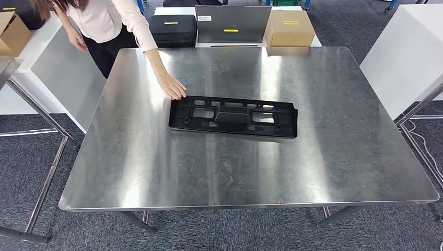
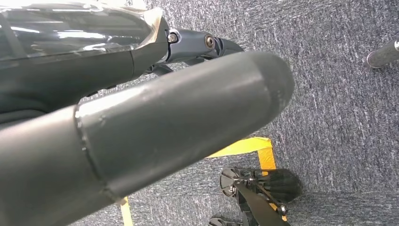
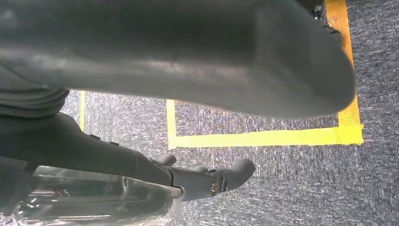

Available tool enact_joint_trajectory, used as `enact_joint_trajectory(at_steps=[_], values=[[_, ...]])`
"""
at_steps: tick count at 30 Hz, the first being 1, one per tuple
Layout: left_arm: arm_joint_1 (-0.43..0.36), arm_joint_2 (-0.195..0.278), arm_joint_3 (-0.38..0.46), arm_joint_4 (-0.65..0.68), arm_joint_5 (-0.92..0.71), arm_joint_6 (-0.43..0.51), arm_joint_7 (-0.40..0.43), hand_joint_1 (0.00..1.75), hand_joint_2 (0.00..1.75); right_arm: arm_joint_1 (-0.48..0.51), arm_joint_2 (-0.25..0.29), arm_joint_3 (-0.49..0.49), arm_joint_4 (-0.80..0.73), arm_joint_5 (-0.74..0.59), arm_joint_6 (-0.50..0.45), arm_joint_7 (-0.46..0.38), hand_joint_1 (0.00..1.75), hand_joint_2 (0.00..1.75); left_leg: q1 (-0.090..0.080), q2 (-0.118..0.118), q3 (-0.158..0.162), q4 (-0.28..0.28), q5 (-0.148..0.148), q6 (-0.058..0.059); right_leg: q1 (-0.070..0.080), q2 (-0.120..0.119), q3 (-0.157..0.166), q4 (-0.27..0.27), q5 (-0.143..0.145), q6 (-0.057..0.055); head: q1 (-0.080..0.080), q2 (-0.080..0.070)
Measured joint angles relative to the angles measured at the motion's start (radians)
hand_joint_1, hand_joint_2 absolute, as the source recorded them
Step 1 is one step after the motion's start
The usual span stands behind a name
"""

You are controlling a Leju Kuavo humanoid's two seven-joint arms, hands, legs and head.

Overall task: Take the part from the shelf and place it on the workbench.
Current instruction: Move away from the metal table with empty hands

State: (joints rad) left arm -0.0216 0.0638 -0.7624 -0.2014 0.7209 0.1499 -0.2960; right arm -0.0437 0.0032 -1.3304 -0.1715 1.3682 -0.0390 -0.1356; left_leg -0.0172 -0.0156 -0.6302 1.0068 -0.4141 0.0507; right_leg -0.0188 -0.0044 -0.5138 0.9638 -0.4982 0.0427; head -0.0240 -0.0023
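Nearest the head camera is the front edge of the steel workbench [image 1: 156,204], a broad brushed-metal top on thin legs, standing on grey carpet [image 1: 31,172]. It is the largest thing here, and its sheen carries pale reflections of what stands behind it.

The part [image 1: 233,116], a long flat black plastic frame with cut-out windows and small holes, lies on the bench a little beyond the middle. Its long axis runs across the view, left to right, with the right end sitting slightly nearer the camera than the left, so it is a touch skewed against the bench edges. It lies flat, its rims facing up.

Past the far edge of the bench stand a grey panel [image 1: 233,23], a brown cardboard box [image 1: 289,27] to its right and a black case [image 1: 173,29] to its left.

A person [image 1: 107,23] in a pale top leans in from the far left, one hand [image 1: 172,86] reaching down to the bench at the part's left far corner, touching or just beside it; which, I cannot tell.

The left hand [image 2: 155,127] hangs over the carpet with its thumb and darker fingers spread, holding nothing. The right hand [image 3: 188,70] is likewise released, its fingers apart above yellow floor tape [image 3: 263,137].
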Motion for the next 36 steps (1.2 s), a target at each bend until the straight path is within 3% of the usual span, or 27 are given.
enact_joint_trajectory(at_steps=[5,11,12,13,15,16,17,18,20,21,22,23,25,27,28,29,30,32,33,34,36], values=[[-0.002,0.003,-0.005,0.0,-0.001,0.0,0.0,0.0,0.0,0.0,0.0,0.0,0.002,-0.001,-0.001,0.0,0.0,0.0,-0.006,0.0,0.0,0.006,-0.006,0.012,-0.005,0.0,0.004,-0.001,-0.003,0.009,0.0,0.0],[-0.003,0.003,-0.006,0.0,-0.001,0.0,-0.001,0.0,0.0,0.0,0.0,0.0,0.003,-0.001,-0.001,0.0,0.0,0.0,-0.007,0.0,0.002,0.005,-0.005,0.016,-0.005,0.0,0.007,-0.002,-0.002,0.013,0.0,0.0],[-0.004,0.004,-0.007,0.0,-0.001,0.002,-0.001,0.0,0.0,0.0,-0.001,0.0,0.003,0.0,-0.001,0.001,0.0,0.0,-0.004,0.002,0.005,0.0,-0.002,0.021,-0.004,0.0,-0.006,0.035,-0.027,0.009,0.001,0.0],[-0.006,0.004,-0.007,0.0,0.0,0.004,-0.004,0.0,0.0,0.001,-0.003,0.001,0.004,0.003,0.0,0.002,0.0,0.0,-0.002,0.005,0.006,-0.005,0.002,0.027,-0.003,0.001,-0.036,0.115,-0.068,0.007,0.001,0.0],[-0.01,0.004,-0.008,0.0,0.002,0.008,-0.008,0.0,0.0,0.003,-0.01,0.006,0.005,0.011,0.002,0.006,0.0,0.0,0.002,0.01,0.004,-0.012,0.015,0.031,-0.004,0.001,-0.036,0.173,-0.112,0.012,0.003,0.0],[-0.01,0.004,-0.008,0.0,0.003,0.01,-0.01,0.0,0.0,0.003,-0.013,0.008,0.006,0.014,0.003,0.007,0.0,0.0,0.001,0.011,0.001,-0.011,0.02,0.026,-0.005,0.001,-0.008,0.136,-0.102,0.017,0.003,0.0],[-0.01,0.004,-0.008,0.0,0.003,0.01,-0.011,0.0,0.0,0.002,-0.015,0.01,0.006,0.015,0.004,0.008,0.0,0.0,0.001,0.01,-0.001,-0.01,0.025,0.02,-0.002,0.001,0.038,0.06,-0.067,0.02,0.003,0.0],[-0.011,0.004,-0.008,0.001,0.003,0.01,-0.012,0.0,0.0,0.001,-0.016,0.012,0.006,0.016,0.004,0.008,0.0,0.0,0.001,0.01,-0.001,-0.007,0.027,0.014,0.0,0.002,0.056,0.018,-0.047,0.015,0.002,0.0],[-0.012,0.004,-0.008,0.001,0.004,0.01,-0.013,0.0,0.0,0.0,-0.018,0.014,0.006,0.017,0.004,0.009,0.0,0.0,0.002,0.009,0.0,-0.006,0.034,0.0,0.008,0.004,0.05,0.009,-0.024,-0.002,0.001,0.0],[-0.012,0.004,-0.008,0.002,0.004,0.01,-0.014,0.0,0.0,-0.001,-0.019,0.014,0.006,0.017,0.004,0.01,0.0,0.0,0.003,0.009,-0.003,-0.005,0.038,-0.007,0.003,0.003,0.043,0.005,-0.02,-0.014,0.0,0.0],[-0.012,0.004,-0.008,0.003,0.004,0.012,-0.015,0.0,0.0,-0.002,-0.019,0.015,0.007,0.017,0.004,0.01,0.0,0.0,0.006,0.008,-0.009,0.001,0.03,-0.015,0.0,0.002,0.037,0.003,-0.012,-0.026,0.0,0.0],[-0.011,0.004,-0.008,0.004,0.004,0.017,-0.016,0.0,0.0,-0.002,-0.019,0.015,0.008,0.017,0.004,0.01,0.0,0.0,0.009,0.008,-0.02,0.024,0.003,-0.023,-0.004,0.0,0.03,0.001,-0.003,-0.038,-0.001,0.0],[-0.011,0.003,-0.009,0.005,0.008,0.033,-0.02,0.0,0.0,0.0,-0.019,0.015,0.009,0.017,0.004,0.01,0.0,0.0,0.017,0.009,-0.058,0.133,-0.094,-0.038,-0.007,-0.003,0.01,-0.001,0.016,-0.052,-0.004,0.0],[-0.011,0.001,-0.008,0.005,0.012,0.049,-0.021,0.0,0.0,0.003,-0.021,0.015,0.009,0.019,0.004,0.01,0.0,0.0,0.025,0.01,-0.089,0.263,-0.176,-0.051,-0.005,-0.005,-0.011,0.0,0.031,-0.053,-0.004,0.0],[-0.011,-0.001,-0.008,0.005,0.013,0.055,-0.022,0.0,0.0,0.004,-0.021,0.015,0.009,0.02,0.004,0.01,0.0,0.0,0.028,0.011,-0.084,0.292,-0.189,-0.055,-0.005,-0.005,-0.019,0.001,0.039,-0.051,-0.005,0.0],[-0.011,-0.003,-0.008,0.005,0.014,0.059,-0.022,0.0,0.0,0.004,-0.021,0.015,0.009,0.021,0.005,0.01,0.0,0.0,0.031,0.012,-0.058,0.281,-0.183,-0.058,-0.005,-0.005,-0.025,0.001,0.046,-0.048,-0.005,0.0],[-0.011,-0.005,-0.008,0.005,0.014,0.061,-0.023,0.0,0.0,0.005,-0.021,0.015,0.009,0.022,0.005,0.01,0.0,0.0,0.034,0.013,-0.011,0.229,-0.163,-0.059,-0.006,-0.005,-0.03,0.002,0.052,-0.045,-0.005,0.0],[-0.013,-0.006,-0.008,0.005,0.015,0.063,-0.026,0.0,0.0,0.004,-0.021,0.015,0.009,0.023,0.005,0.011,0.0,0.0,0.035,0.013,0.107,0.07,-0.123,-0.053,-0.004,-0.004,-0.037,0.003,0.061,-0.036,-0.005,0.0],[-0.014,-0.007,-0.008,0.005,0.015,0.063,-0.027,0.0,0.0,0.004,-0.021,0.015,0.009,0.023,0.005,0.011,0.0,0.0,0.034,0.012,0.148,0.009,-0.114,-0.049,-0.002,-0.004,-0.039,0.004,0.066,-0.03,-0.004,0.0],[-0.015,-0.007,-0.008,0.005,0.015,0.063,-0.029,0.0,0.0,0.003,-0.021,0.015,0.009,0.023,0.005,0.011,0.0,0.0,0.031,0.012,0.169,-0.025,-0.112,-0.043,0.0,-0.005,-0.042,0.004,0.07,-0.024,-0.004,0.0],[-0.014,-0.008,-0.008,0.005,0.015,0.063,-0.03,0.0,0.0,0.003,-0.022,0.015,0.009,0.022,0.006,0.011,0.0,0.0,0.026,0.012,0.166,-0.039,-0.109,-0.028,0.004,-0.006,-0.046,0.002,0.08,-0.008,-0.003,0.0]])
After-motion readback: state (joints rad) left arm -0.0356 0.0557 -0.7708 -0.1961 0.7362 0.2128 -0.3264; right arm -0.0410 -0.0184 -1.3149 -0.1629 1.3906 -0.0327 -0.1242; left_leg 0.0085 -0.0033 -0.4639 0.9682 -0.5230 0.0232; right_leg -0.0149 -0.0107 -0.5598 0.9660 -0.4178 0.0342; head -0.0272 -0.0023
